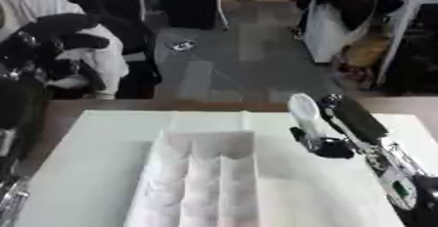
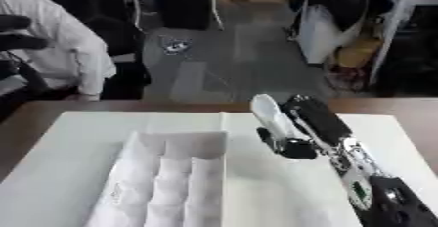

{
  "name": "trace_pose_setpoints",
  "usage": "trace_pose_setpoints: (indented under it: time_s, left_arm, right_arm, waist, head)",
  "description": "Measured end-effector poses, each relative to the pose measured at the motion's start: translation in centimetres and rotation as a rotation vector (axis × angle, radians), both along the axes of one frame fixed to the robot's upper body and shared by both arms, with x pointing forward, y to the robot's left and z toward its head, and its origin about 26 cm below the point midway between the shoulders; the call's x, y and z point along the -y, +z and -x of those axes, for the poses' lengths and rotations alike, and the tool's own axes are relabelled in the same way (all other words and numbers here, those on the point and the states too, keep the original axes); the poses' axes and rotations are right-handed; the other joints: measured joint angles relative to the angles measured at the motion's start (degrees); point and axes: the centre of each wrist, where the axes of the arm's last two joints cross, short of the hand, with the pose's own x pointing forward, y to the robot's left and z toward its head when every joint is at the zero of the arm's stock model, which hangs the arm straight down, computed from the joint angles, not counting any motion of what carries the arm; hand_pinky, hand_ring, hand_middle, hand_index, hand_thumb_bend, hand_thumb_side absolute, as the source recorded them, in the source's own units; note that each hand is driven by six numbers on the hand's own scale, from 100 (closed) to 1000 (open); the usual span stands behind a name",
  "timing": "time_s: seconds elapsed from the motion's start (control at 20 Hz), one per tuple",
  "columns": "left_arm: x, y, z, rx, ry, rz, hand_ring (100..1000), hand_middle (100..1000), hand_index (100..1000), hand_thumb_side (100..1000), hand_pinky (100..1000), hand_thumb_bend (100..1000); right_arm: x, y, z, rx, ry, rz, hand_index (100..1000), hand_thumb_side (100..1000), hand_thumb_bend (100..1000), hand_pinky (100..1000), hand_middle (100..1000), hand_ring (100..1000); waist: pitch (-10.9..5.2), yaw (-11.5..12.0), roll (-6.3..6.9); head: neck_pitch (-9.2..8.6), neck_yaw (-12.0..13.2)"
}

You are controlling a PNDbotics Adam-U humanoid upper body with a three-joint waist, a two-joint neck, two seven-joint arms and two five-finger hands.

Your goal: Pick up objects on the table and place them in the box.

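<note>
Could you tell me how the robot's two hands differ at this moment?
The right hand reaches over the white table beside the box, holding a white object; the left hand is raised at the view's left edge, holding nothing visible. Both are black.

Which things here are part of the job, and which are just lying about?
Job: white box with dividers; white tube-shaped object held in right hand; table.
Lying about: white cabinet and yellow bag on the floor behind.
</note>
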Motion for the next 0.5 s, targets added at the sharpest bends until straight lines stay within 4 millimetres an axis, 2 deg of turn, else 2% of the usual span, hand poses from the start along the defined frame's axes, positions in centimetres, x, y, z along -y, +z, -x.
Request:
trace_pose_setpoints:
  time_s: [0.5]
  left_arm:
    - [1.0, 1.1, -0.1, 0.035, -0.036, 0.024, 708, 800, 844, 913, 439, 547]
  right_arm:
    - [-2.3, 1.5, -0.5, 0.066, 0.159, -0.014, 100, 657, 212, 100, 100, 100]
  waist:
    - [1.26, 1.43, -0.19]
  head:
    - [-0.79, -1.52]
